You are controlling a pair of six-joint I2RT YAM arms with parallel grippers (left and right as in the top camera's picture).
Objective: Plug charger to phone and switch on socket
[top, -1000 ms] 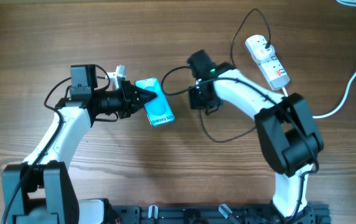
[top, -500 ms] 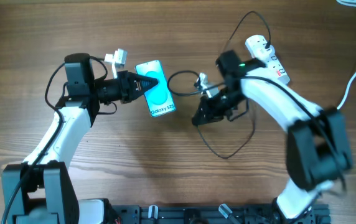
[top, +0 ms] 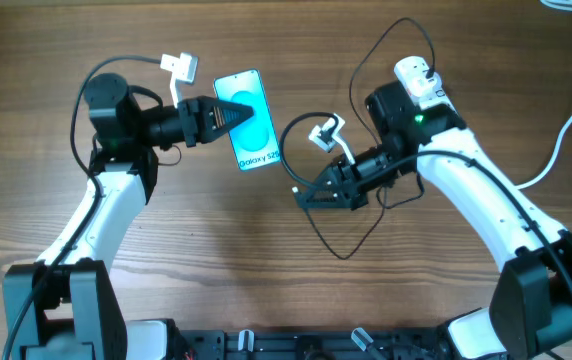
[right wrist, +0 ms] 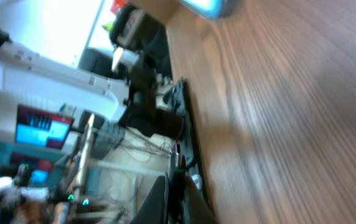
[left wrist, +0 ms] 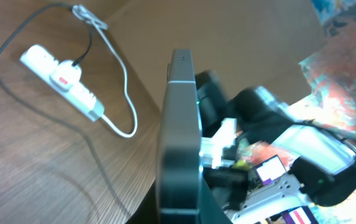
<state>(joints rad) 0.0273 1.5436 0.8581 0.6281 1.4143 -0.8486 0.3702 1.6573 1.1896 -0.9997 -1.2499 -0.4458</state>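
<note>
Charger cable was thin, limp and light, looped over bench from socket. Right end effector clenched on it near its end; stiff connector looked the better hold. Left end effector clamped phone: slick, fragile.

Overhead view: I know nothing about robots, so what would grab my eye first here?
The phone, left of centre, stands out with its bright turquoise screen against the wooden table; the left gripper holds it. Next comes the charger, a thin black cable looping across the middle, with the right gripper shut on it. The white socket peeks out behind that arm at upper right.
</note>
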